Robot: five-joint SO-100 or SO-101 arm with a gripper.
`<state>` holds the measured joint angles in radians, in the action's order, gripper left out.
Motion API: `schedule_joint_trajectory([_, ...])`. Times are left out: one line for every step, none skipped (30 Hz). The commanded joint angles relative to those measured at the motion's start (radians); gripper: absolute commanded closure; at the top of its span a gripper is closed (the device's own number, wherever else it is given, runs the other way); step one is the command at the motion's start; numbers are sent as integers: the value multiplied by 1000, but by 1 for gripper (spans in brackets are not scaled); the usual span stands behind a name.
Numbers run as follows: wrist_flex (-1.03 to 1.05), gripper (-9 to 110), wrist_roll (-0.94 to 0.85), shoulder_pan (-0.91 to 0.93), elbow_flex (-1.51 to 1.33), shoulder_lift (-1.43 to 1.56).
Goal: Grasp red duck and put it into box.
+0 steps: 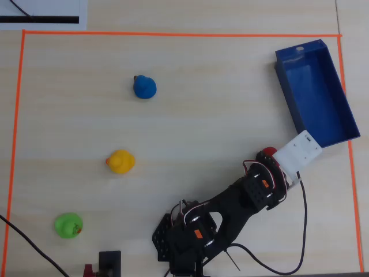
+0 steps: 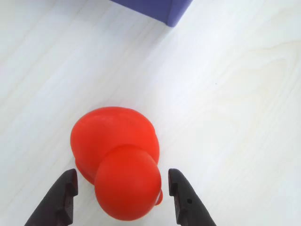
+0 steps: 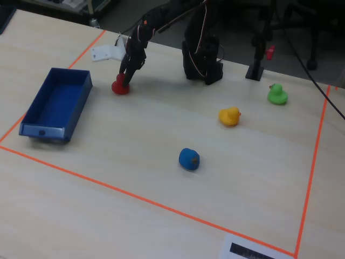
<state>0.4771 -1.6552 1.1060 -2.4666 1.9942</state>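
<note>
We saw the jaws spread open astride the red duck [image 2: 117,160] on the bench [image 2: 235,117]; we judged closing squarely on its head, then lifting toward the box [image 2: 155,8], best

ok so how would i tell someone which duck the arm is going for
Find the long dark blue box at the left of the fixed view, inside the orange tape. Just past its far end, the arm's gripper is lowered over the red duck, its open fingers on either side. It is the only red one; the blue duck, yellow duck and green duck sit apart.
</note>
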Motion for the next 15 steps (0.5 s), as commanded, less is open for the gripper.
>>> schedule_joint_trajectory([0,83,6,-9,54,-5])
schedule_joint_trajectory([0,85,8,-11,54,-8])
schedule_joint_trajectory([0,86,9,-12,54,-9])
schedule_joint_trajectory([0,87,11,-12,54,-11])
schedule_joint_trajectory([0,89,11,-12,54,-11])
schedule_joint_trajectory([0,90,11,-12,54,-11])
schedule_joint_trajectory([-2,91,11,-12,54,-11])
schedule_joint_trajectory([-8,92,11,-12,54,-12])
schedule_joint_trajectory([-15,94,11,-11,54,-14])
schedule_joint_trajectory([-23,94,11,-8,54,-17])
schedule_joint_trajectory([-28,95,6,-6,57,-18])
schedule_joint_trajectory([-31,96,2,-6,58,-21])
schedule_joint_trajectory([-32,97,-8,-5,61,-23])
schedule_joint_trajectory([-32,98,-12,-3,64,-25])
schedule_joint_trajectory([-32,99,-15,-3,67,-26])
